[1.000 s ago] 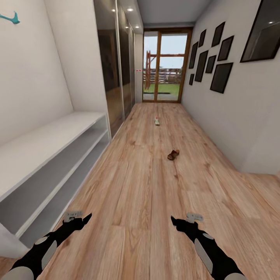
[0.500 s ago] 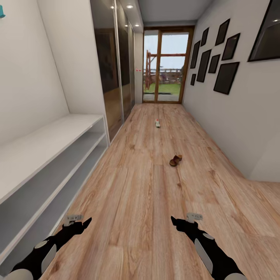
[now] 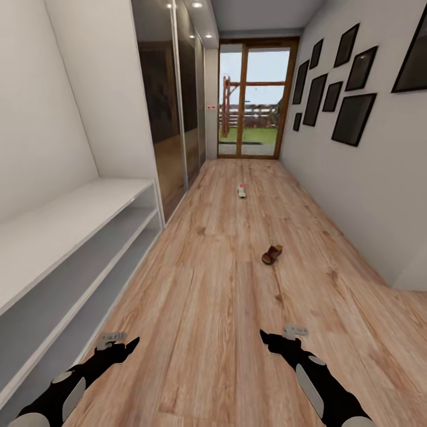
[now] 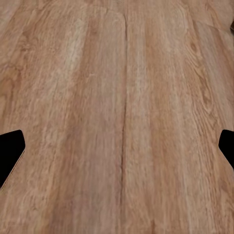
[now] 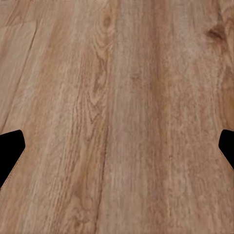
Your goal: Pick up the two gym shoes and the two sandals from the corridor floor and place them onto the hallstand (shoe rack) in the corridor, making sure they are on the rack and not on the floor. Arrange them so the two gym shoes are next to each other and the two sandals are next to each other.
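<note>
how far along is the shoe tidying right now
Nothing looks done yet. One sandal and one sneaker lie on the wood floor ahead, and the visible shelves of the white bench on the left hold no shoes. Nothing is in hand: the left end effector and right end effector hold nothing. All the placing remains.

Far down the corridor, the gym shoe (image 3: 241,190) is just a pale speck with a dab of red on top; laces and stripes are too small to make out. Nearer, the sandal (image 3: 272,254) is a small brown shape, its strap and insole a blur. On the left, the white bench (image 3: 71,219) runs off the picture's edge, its near end cut away. In the left wrist view, the fingertips (image 4: 10,152) are only black corners clipped by both sides. In the right wrist view it's the same: fingertips (image 5: 10,150) are cut off at the borders.
</note>
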You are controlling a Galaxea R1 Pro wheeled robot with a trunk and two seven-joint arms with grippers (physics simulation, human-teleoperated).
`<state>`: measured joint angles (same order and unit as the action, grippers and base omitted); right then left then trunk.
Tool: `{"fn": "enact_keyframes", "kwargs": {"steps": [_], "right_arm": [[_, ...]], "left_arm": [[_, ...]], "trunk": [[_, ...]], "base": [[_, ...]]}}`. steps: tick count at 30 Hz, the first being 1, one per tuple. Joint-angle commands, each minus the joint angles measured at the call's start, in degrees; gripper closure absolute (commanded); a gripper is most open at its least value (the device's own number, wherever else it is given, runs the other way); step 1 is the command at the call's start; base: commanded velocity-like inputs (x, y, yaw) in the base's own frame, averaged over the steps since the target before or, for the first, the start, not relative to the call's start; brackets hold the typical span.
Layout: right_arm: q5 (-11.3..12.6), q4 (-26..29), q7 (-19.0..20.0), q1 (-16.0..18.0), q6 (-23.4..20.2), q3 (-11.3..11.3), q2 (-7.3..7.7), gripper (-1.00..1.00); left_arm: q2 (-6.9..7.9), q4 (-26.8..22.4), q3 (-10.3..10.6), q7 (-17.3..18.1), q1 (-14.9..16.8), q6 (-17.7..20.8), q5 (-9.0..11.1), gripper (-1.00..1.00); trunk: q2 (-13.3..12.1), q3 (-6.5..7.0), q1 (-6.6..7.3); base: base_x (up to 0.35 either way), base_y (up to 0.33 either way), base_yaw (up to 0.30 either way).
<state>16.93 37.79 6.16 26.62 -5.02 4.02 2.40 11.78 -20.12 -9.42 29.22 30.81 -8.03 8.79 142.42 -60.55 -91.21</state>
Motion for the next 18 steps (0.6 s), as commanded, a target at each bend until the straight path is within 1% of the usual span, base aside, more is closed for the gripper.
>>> {"fn": "enact_keyframes", "kwargs": {"steps": [1, 18], "right_arm": [[0.5, 0.1, 0.0, 0.0, -0.3, 0.2, 0.06, -1.00], [0.5, 0.0, -0.1, 0.0, -0.3, 0.2, 0.06, -1.00]], "left_arm": [[-0.01, 0.1, -0.2, 0.4, 0.0, 0.0, 0.3, -1.00], [-0.18, 0.1, -0.1, 0.3, 0.0, 0.0, 0.3, -1.00]], "trunk": [[0.0, -0.05, -0.02], [0.0, -0.05, -0.02]], "base": [[0.347, 0.000, 0.000], [0.347, 0.000, 0.000]]}}
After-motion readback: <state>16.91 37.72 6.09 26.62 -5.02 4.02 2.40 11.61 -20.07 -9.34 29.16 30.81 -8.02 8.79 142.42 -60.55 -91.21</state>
